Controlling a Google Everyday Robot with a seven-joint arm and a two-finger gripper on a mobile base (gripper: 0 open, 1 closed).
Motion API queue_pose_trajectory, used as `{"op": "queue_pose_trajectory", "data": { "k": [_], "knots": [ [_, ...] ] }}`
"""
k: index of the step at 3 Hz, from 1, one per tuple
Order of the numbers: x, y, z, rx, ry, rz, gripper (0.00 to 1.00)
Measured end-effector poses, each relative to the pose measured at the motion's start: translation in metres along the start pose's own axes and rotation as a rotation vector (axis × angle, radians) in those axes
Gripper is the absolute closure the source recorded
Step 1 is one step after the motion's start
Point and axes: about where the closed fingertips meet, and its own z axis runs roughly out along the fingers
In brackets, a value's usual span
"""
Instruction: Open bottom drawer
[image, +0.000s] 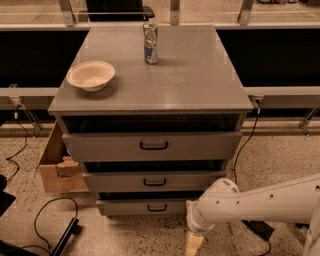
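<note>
The grey cabinet has three drawers, each with a small black loop handle. The bottom drawer (134, 207) is the narrowest and lowest, and its handle (157, 207) sits at the middle of its front. Its front stands out a little further than the drawer above. My gripper (193, 244) hangs from the white arm (250, 204) near the floor. It is below and to the right of the bottom drawer's handle and does not touch the drawer.
A cream bowl (91, 75) and a can (150, 43) stand on the cabinet top (190, 80). A cardboard box (57, 167) sits left of the cabinet. Black cables (42, 225) lie on the speckled floor at the left, and a cord (244, 150) hangs at the right.
</note>
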Motion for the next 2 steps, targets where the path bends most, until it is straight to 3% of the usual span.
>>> {"op": "queue_pose_trajectory", "data": {
  "k": [1,2],
  "knots": [
    [0.0,0.0,0.0,0.001,0.0,0.0,0.0],
    [0.004,-0.01,0.027,-0.026,0.042,0.017,0.0]
  ]
}}
